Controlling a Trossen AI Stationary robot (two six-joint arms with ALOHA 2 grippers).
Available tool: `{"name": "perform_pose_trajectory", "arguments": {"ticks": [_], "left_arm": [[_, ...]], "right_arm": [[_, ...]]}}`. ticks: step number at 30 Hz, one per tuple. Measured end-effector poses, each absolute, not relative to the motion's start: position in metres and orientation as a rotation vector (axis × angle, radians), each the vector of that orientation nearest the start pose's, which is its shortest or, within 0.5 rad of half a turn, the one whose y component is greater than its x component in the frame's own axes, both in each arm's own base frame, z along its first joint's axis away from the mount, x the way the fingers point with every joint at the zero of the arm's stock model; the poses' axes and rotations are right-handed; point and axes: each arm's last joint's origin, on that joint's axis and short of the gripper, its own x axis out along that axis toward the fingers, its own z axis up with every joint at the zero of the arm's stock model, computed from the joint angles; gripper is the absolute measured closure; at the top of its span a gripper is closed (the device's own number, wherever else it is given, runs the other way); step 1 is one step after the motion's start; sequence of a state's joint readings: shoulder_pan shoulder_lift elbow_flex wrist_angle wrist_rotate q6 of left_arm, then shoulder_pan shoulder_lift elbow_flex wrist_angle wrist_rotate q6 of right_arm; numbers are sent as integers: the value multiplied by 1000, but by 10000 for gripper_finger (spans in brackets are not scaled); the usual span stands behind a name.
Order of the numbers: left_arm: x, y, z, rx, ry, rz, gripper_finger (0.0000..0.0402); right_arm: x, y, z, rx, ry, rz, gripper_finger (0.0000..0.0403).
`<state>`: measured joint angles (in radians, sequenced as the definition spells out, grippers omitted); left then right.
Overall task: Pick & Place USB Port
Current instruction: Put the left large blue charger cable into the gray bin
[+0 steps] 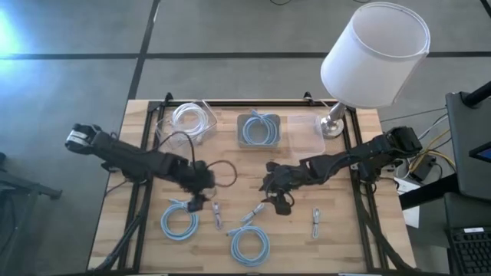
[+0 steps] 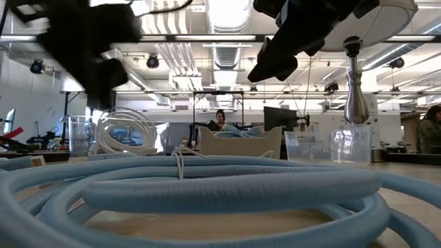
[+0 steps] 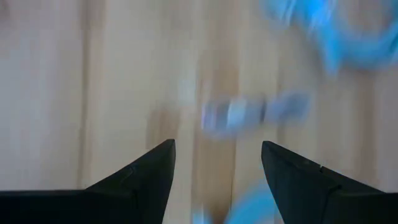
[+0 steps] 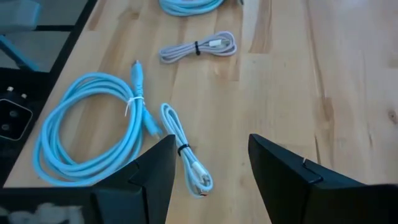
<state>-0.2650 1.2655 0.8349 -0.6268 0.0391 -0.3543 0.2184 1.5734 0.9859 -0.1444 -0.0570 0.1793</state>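
The USB cables are short pale grey-white leads, each folded into a little bundle and cinched with a dark tie: one (image 1: 217, 212) lies on the wood just beside the left gripper (image 1: 196, 204), another (image 1: 253, 213) sits just beside the right gripper (image 1: 281, 205) toward the table's front edge, and a third (image 1: 316, 222) lies near the right gripper on its outer side, toward the front edge. Mixed in among them are bigger light-blue cable coils, one (image 1: 179, 222) right under the left gripper's nose and one (image 1: 249, 244) farther out toward the front edge, near both claws. Behind the grippers, along the far edge, stand a clear tub with a white cable (image 1: 189, 119), a grey bin holding a blue coil (image 1: 259, 129), an empty-looking clear tub (image 1: 306, 130) and a lamp with a white shade (image 1: 374, 54). Loose black wiring loops off the left arm close to its claw. Both claws hang low over the table with fingers about half open and nothing between them; the left fingers (image 3: 143, 177) frame a blurred grey bundle (image 3: 249, 113) on the wood, and the right fingers (image 4: 155, 171) frame a white bundle (image 4: 186, 152) beside a blue coil (image 4: 87, 134).
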Motion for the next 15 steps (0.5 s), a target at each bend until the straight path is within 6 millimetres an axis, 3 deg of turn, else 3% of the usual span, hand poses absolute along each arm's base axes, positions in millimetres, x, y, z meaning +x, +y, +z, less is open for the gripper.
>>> {"name": "perform_pose_trajectory", "arguments": {"ticks": [6, 15], "left_arm": [[190, -80, 208, -213, 1413, 29, 158], [167, -99, 182, -207, 1509, 77, 158]], "right_arm": [[320, 73, 214, 108, 762, 196, 204], [320, 73, 214, 107, 764, 197, 204]]}}
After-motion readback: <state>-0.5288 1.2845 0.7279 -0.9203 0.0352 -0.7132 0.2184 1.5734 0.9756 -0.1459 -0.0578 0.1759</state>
